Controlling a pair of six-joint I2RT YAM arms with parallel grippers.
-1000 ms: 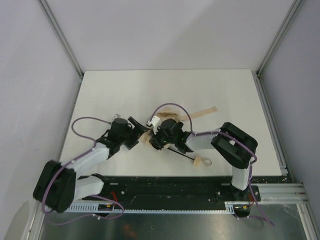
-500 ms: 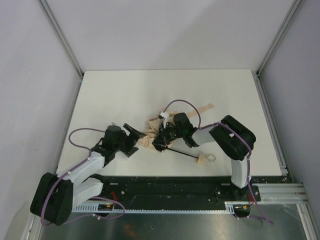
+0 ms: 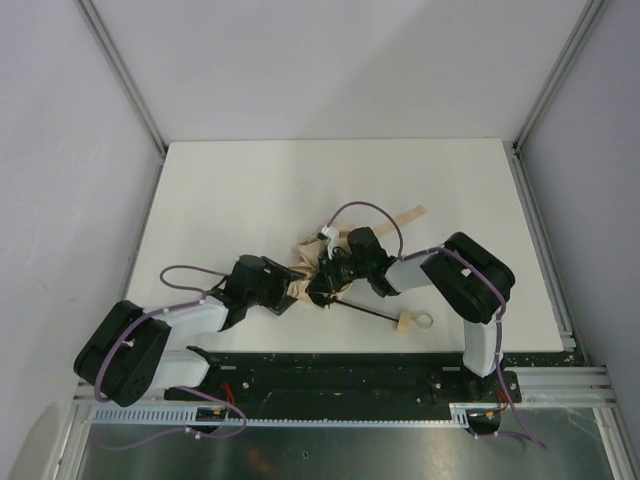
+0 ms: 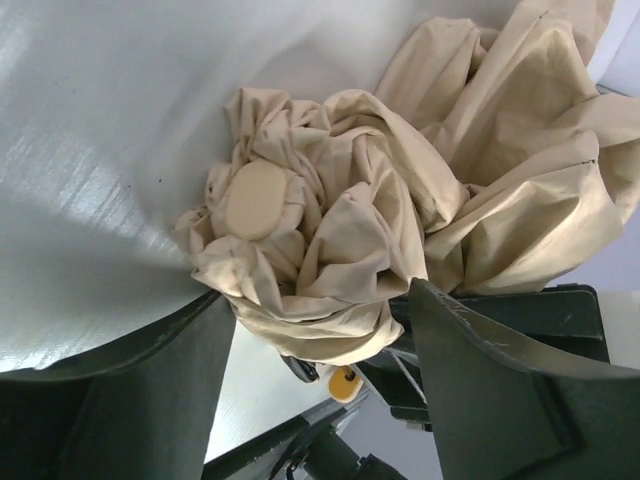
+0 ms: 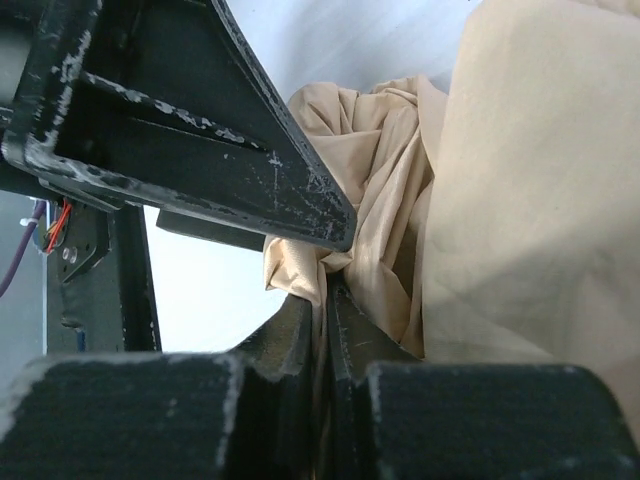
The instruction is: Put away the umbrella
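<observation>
Found lying on the table [image 3: 230,190], directly ahead of the left gripper [image 4: 320,293] and bunched between its widely spread jaws: the umbrella [image 4: 400,200]. Brushing both inner faces of those fingers [image 4: 150,400], yet not visibly squeezed. Pinched at a fold by the right gripper [image 5: 328,300], closed tight on the cloth from the opposite side. Judged nearer the left gripper at the crown end, with the round tan cap [image 4: 255,198] just ahead of and slightly left of its jaw line. Laid with the long axis running away from both grippers, back toward the right arm's base: thin black shaft [image 3: 365,310] out past the right gripper, ending in the small tan handle [image 3: 405,321] and loop strap [image 3: 425,321]. Looks collapsed but loose: shiny tan-beige fabric, deeply creased, puffed out in unrolled folds. Probably calls for gathering the cloth along that shaft line, squeezing across it rather than along it.
</observation>
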